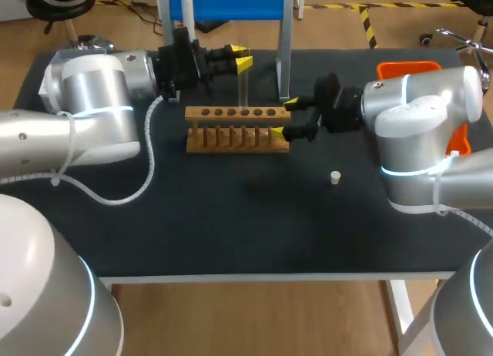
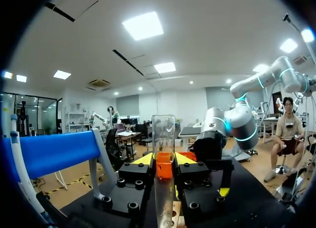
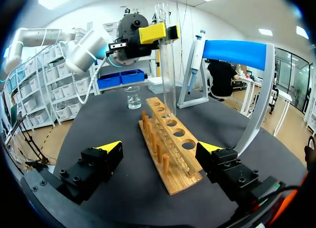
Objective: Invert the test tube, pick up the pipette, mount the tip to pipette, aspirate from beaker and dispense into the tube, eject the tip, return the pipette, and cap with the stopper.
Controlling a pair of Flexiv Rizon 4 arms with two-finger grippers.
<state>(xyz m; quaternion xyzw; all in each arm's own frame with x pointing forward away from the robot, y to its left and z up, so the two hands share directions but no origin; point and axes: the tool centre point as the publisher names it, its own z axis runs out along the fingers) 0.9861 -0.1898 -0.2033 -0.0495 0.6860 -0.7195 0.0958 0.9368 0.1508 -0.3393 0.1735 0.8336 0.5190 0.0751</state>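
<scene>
A clear test tube (image 1: 243, 82) (image 3: 165, 60) stands upright with its lower end at the holes of the wooden rack (image 1: 237, 129) (image 3: 170, 139). My left gripper (image 1: 239, 60) (image 2: 164, 161) is shut on the test tube (image 2: 164, 154) near its top, and from the right wrist it shows as the left gripper (image 3: 159, 32) above the rack. My right gripper (image 1: 285, 118) (image 3: 160, 149) is open, its fingers on either side of the rack's right end. The pipette (image 3: 196, 53) hangs on the blue stand (image 1: 231, 3) (image 3: 237, 53). A beaker (image 3: 132, 97) stands beyond the rack. The stopper (image 1: 335, 177) lies on the mat.
An orange tray (image 1: 408, 66) sits at the back right, behind my right arm. The stand's white legs (image 1: 283, 59) rise just behind the rack. The black mat (image 1: 231, 225) in front of the rack is bare apart from the stopper.
</scene>
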